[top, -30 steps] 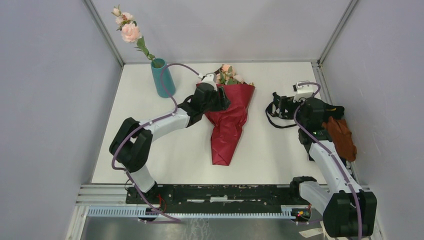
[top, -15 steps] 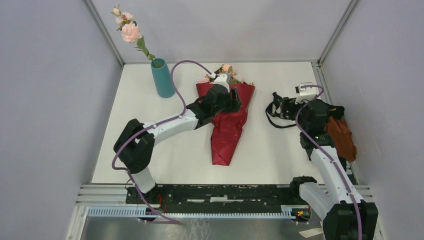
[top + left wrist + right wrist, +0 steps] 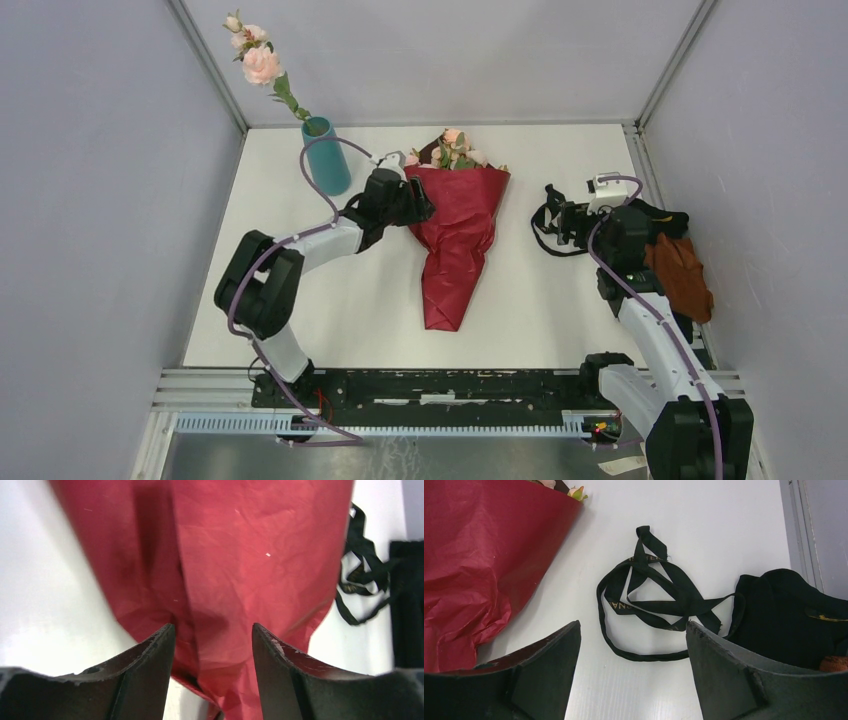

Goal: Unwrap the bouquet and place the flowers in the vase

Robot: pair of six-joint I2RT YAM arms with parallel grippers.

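From above, we've got the bouquet point(image 3: 455, 240) lying flat in the middle of the white table point(image 3: 560, 310), with its wide mouth toward the far wall and its pointed tip toward the arm bases. The flowers point(image 3: 455, 148) poke out of that mouth, with the maroon paper wrapped around them. Far left, the vase point(image 3: 326, 157) stands upright with a single rose stem point(image 3: 262, 65) in it, leaning toward the left wall.

The left gripper point(image 3: 425, 203) sits at the cone's upper left edge, between vase and bouquet. Over on the right, the right gripper point(image 3: 558, 218) hangs above a loose black ribbon point(image 3: 545, 240), which lies apart from the paper. A black-and-orange cloth pile point(image 3: 682, 270) crowds the right wall, partly hidden by that arm's wrist.

Down the left wrist now: both fingers point(image 3: 150, 665) stand apart with crumpled red paper filling the gap and everything beyond. Nothing is clamped, and we can't tell whether the tips touch the paper. The ribbon and dark cloth show at the right edge.

Right wrist: the fingers point(image 3: 724, 670) are spread wide and gripping nothing. The tangled ribbon lies flat on the table just beyond them. Red paper sits to the left and the black cloth to the right, where the ribbon's end runs up to it. A bit of orange peeks past the right finger.
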